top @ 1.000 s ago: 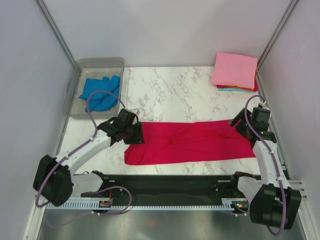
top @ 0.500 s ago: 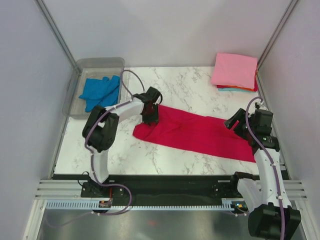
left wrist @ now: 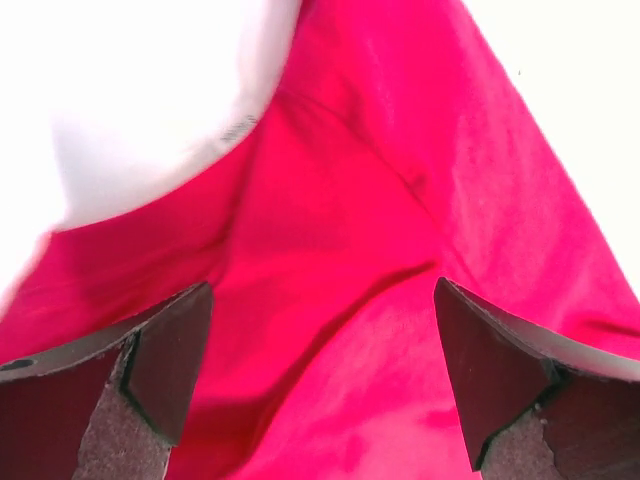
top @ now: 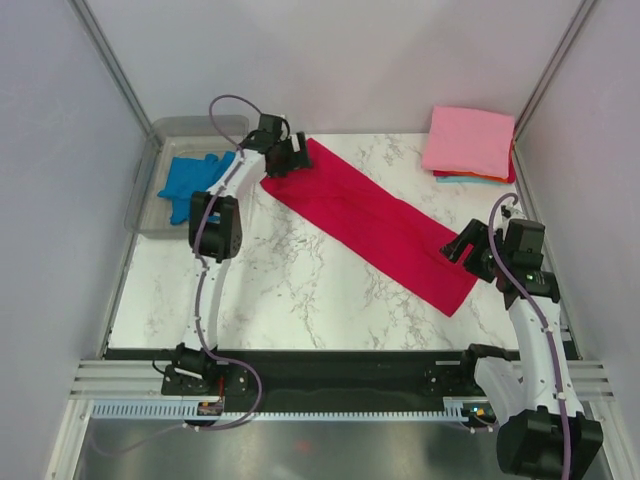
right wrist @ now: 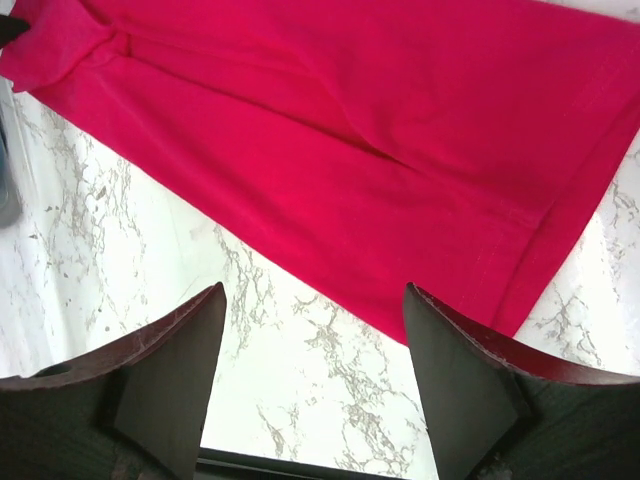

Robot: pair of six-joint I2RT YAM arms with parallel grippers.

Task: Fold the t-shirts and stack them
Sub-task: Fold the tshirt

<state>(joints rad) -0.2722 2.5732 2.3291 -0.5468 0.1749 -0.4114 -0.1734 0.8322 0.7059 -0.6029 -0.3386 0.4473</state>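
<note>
A crimson red t-shirt [top: 370, 215] lies on the marble table [top: 300, 290] as a long folded strip, running diagonally from back left to front right. My left gripper [top: 285, 155] hovers open over its back-left end. In the left wrist view red cloth [left wrist: 400, 200] fills the space under the gripper [left wrist: 320, 390], with nothing pinched. My right gripper [top: 463, 250] stands open beside the strip's front-right end. In the right wrist view bare marble shows between its fingers [right wrist: 315, 390], and the shirt [right wrist: 350, 130] lies just beyond.
A bright blue t-shirt [top: 195, 185] sits crumpled in the clear plastic tub [top: 200, 125] at the back left. A folded light pink t-shirt [top: 468, 138] tops a stack at the back right, orange and teal edges showing beneath. White walls close in on both sides.
My left arm swung the shirt's left end from the front to the back left, then opened and let go. The strip now lies diagonally. My right gripper barely moved.
</note>
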